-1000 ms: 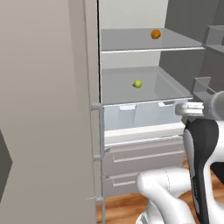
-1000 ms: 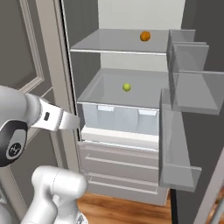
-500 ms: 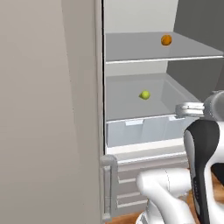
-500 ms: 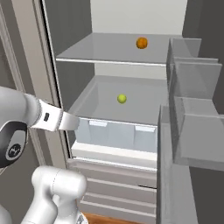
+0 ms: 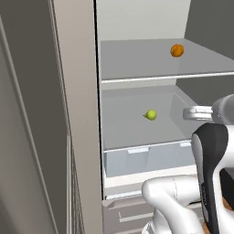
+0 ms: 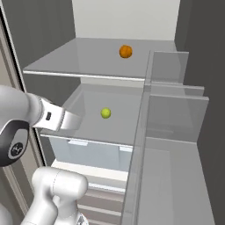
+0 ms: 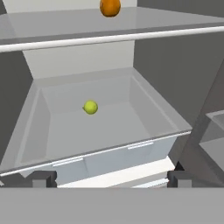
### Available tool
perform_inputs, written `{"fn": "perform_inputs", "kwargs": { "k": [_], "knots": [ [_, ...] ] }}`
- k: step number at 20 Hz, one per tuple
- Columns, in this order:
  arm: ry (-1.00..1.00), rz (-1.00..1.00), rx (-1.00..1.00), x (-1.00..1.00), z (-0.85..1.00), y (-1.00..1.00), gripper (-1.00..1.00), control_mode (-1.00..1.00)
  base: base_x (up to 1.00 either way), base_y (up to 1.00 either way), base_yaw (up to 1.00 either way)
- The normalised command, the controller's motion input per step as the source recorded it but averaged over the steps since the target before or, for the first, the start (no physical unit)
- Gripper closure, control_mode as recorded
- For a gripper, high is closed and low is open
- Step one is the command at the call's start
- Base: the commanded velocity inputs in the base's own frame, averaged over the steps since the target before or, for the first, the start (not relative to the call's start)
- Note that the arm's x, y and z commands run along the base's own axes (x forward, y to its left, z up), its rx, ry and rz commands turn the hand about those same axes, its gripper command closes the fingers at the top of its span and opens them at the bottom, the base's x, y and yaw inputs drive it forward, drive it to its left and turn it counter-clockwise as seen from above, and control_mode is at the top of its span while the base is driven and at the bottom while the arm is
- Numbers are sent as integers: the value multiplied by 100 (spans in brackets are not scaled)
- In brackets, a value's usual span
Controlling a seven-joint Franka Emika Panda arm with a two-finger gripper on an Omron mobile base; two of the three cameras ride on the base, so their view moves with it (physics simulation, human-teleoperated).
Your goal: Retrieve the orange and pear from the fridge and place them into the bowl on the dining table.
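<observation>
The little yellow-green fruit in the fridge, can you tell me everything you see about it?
The small yellow-green pear is roundish with a short tapered tip, smooth and matte. It lies alone on the grey lower shelf, near the middle, touching nothing else. It sits one level below the grey shelf above.

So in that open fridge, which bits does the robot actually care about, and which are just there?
Part of the job:
- orange on the upper shelf
- pear lying on the lower shelf
- fridge, standing open

Just there:
- door bins
- lower drawers
</observation>
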Motion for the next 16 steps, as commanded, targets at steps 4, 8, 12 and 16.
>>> {"fn": "perform_inputs", "kwargs": {
  "k": [4, 8, 12, 16],
  "knots": [
    [0, 0, 0, 0, 0, 0, -100, 100, 68, -27, 0],
    [0, 0, 0, 0, 0, 0, -100, 100, 68, -18, 0],
    [0, 1, 3, 19, 31, -10, -100, -100, 12, -5, 0],
    [0, 0, 0, 2, 77, 0, -100, -100, 0, 0, 0]
  ]
}}
